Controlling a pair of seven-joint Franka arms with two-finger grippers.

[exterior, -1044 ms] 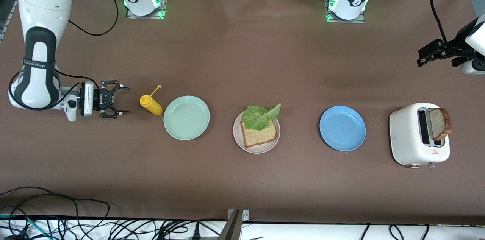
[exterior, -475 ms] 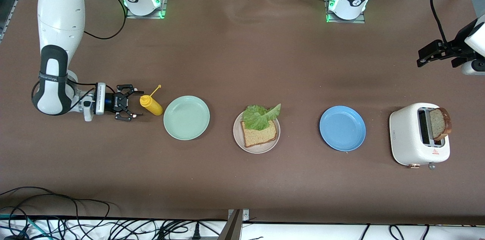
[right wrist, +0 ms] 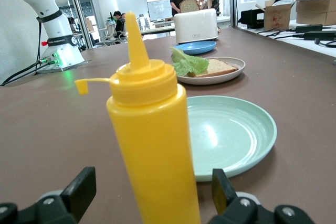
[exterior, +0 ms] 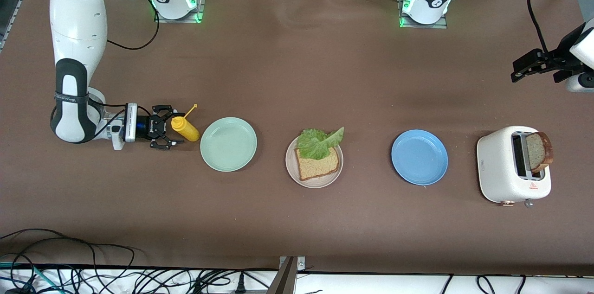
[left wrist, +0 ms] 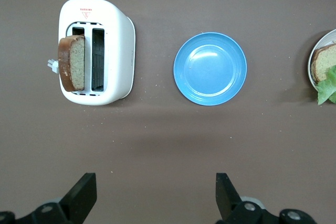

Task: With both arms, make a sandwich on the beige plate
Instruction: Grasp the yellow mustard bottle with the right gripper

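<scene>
Taking the beige plate [exterior: 314, 182] as the marker, the row of things on the table runs level with it. On it lies one bread slice [exterior: 318, 162], and a lettuce leaf [exterior: 318, 141] rests on the slice's edge away from the front camera, hanging a little over the rim. So I'd say the bottom half of the sandwich is built: bread down, lettuce on. What is missing is the top slice.

That second slice [exterior: 538, 150] stands upright in a slot of the white toaster [exterior: 503, 166], which sits toward the left arm's end of the table from the beige plate, with a blue plate [exterior: 419, 157] between the two. It has not been fetched.

Toward the right arm's end from the beige plate is a bare mint-green plate [exterior: 228, 143], and just beside that a yellow squeeze bottle [exterior: 185, 129]. The right gripper [exterior: 166, 128] is low at the table, reaching sideways, its fingers spread on either side of the bottle's body and not closed on it; the right wrist view shows the bottle between them. It looks like sauce may come before the top slice.

Farther from the front camera than the toaster, the left gripper [exterior: 526, 67] waits in the air near the table's edge, fingers apart and holding nothing.
</scene>
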